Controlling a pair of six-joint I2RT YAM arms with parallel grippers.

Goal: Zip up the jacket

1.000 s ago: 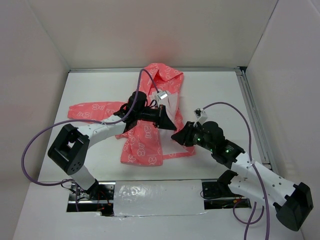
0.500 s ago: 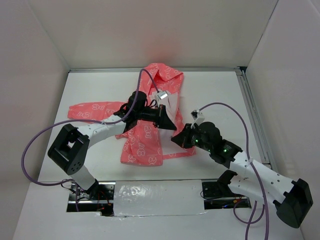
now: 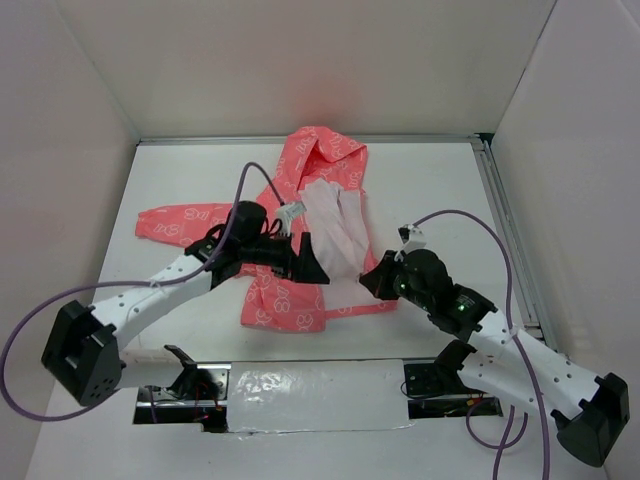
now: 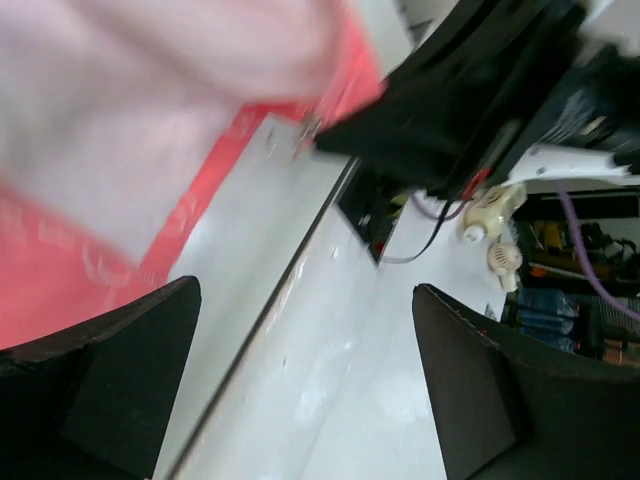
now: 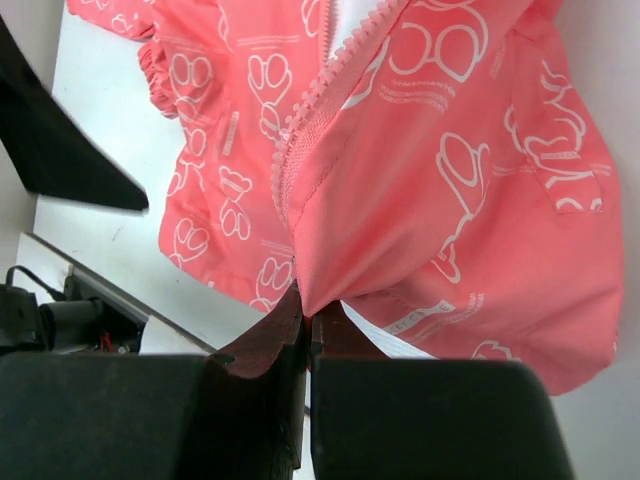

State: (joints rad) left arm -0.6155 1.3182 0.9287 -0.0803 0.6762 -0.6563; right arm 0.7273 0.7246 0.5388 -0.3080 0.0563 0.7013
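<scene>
The coral-pink jacket (image 3: 290,290) lies unzipped mid-table, with its hood (image 3: 325,150) at the far side and the pale lining (image 3: 332,222) showing. My left gripper (image 3: 308,260) hovers open over the jacket's left front panel; in the left wrist view the left gripper (image 4: 305,292) holds nothing and the jacket (image 4: 150,130) is a blur at top left. My right gripper (image 3: 370,280) is at the jacket's lower right corner. In the right wrist view the right gripper (image 5: 310,312) is shut on a pinch of the jacket's hem (image 5: 420,200), below the open zipper teeth (image 5: 310,110).
White walls enclose the table on three sides. A metal rail (image 3: 505,240) runs along the right edge. A taped slot (image 3: 300,385) with wiring lies at the near edge between the arm bases. Purple cables (image 3: 470,225) loop over both arms.
My left gripper has opened, let go of the jacket's front flap and drawn back toward the near left. The flap fell open, baring more lining. My right gripper shut on the hem.
</scene>
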